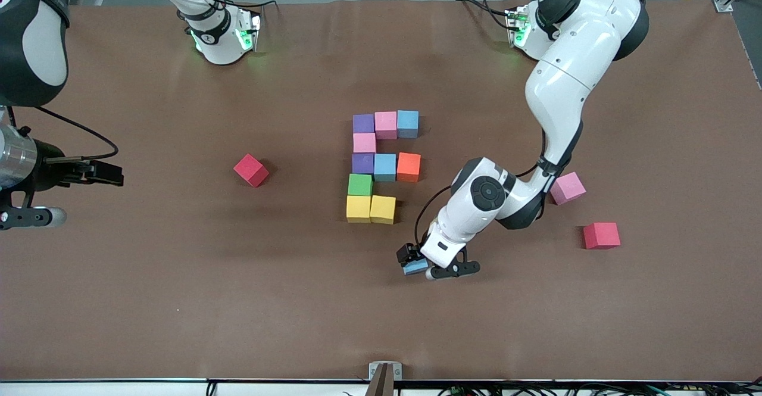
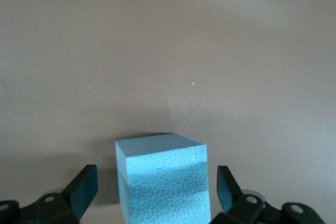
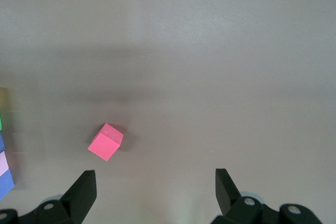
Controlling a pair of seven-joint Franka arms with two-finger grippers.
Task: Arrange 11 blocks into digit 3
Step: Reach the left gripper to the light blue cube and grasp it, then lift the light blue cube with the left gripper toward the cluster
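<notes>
The light blue foam cube [image 2: 161,179] sits on the brown table [image 1: 178,301], nearer to the front camera than the group of blocks, and it is between the spread fingers [image 2: 80,190] of the left gripper [image 1: 417,265]. In the left wrist view a gap shows on each side of the cube, so the fingers are released and do not press it.

The unfinished digit 3 [image 1: 381,167] lies in the middle of the table, ten cubes touching each other. The row farthest from the camera is a purple foam cube [image 1: 363,123], a pink foam cube [image 1: 386,124] and a blue foam cube [image 1: 408,123]. Under it one pale pink cube [image 1: 364,143] joins the middle row (purple, light blue, orange [image 1: 408,167]). A green cube [image 1: 359,184] joins the lowest row, where only two yellow cubes [image 1: 370,208] are.

One more pink cube [image 1: 567,187] lies loose toward the left arm's end, partly under that arm. Near it is a red cube [image 1: 601,235]. A second red cube [image 1: 250,170] lies tilted toward the right arm's end.

The right gripper [image 3: 156,192] waits high over the right arm's end of the table, fingers apart and holding nothing.
</notes>
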